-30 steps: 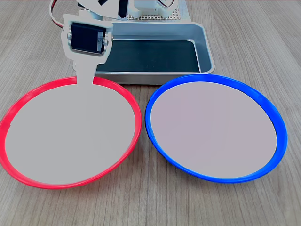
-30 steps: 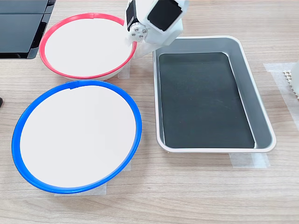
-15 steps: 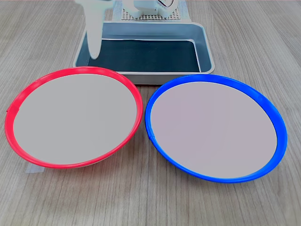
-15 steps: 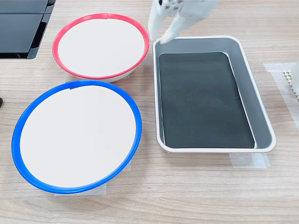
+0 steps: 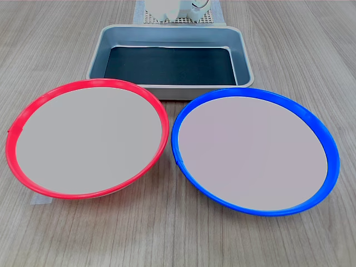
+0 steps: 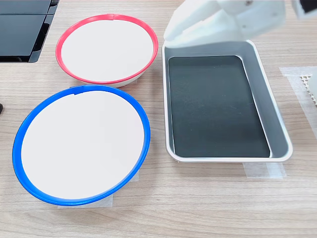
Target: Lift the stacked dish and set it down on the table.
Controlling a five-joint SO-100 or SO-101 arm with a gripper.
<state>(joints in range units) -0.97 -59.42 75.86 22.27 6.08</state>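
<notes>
the stacked dish (image 5: 89, 139) sits flat on the bench (image 5: 167, 239), just beside the blue-rimmed plate (image 5: 253, 150) and near the tray (image 5: 245, 61). it looks light, stiff and slick, so i judge its raised red rim the only real hold. the fingers (image 6: 171, 36) hang blurred over the tray's corner, holding nothing; how wide they stand i cannot tell, and open bench lies beyond the far rim.

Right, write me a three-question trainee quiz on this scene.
1. True or false: the red-rimmed plate sits inside the grey tray.
2. In the second exterior view, the blue-rimmed plate lies: A) on the tray, B) on the table beside the red-rimmed plate, C) under the gripper.
3. Fill in: the tray holds ____.

Key: 1 false. 2 B. 3 nothing; only its dark floor shows.
</notes>
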